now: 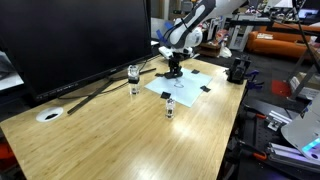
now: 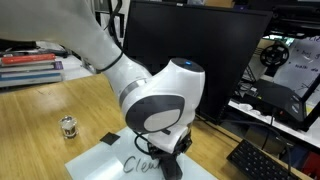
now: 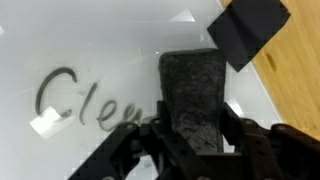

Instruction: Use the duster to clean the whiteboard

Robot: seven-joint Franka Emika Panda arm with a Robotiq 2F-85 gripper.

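Duster (image 3: 192, 95), a dark, felt-textured block, is clamped between the gripper's (image 3: 190, 140) closed fingers and rests flat on the glossy whiteboard (image 3: 90, 50), near a black corner tab (image 3: 250, 28). The white arm (image 2: 150, 95) bends steeply down over the sheet, which lies toward the far end of the wooden table (image 1: 150, 140). Handwritten "Cle" (image 3: 85, 100) shows beside the duster.

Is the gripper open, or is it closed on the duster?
Shut on the duster. In the wrist view the gripper clamps the dark block from both sides, over the whiteboard.
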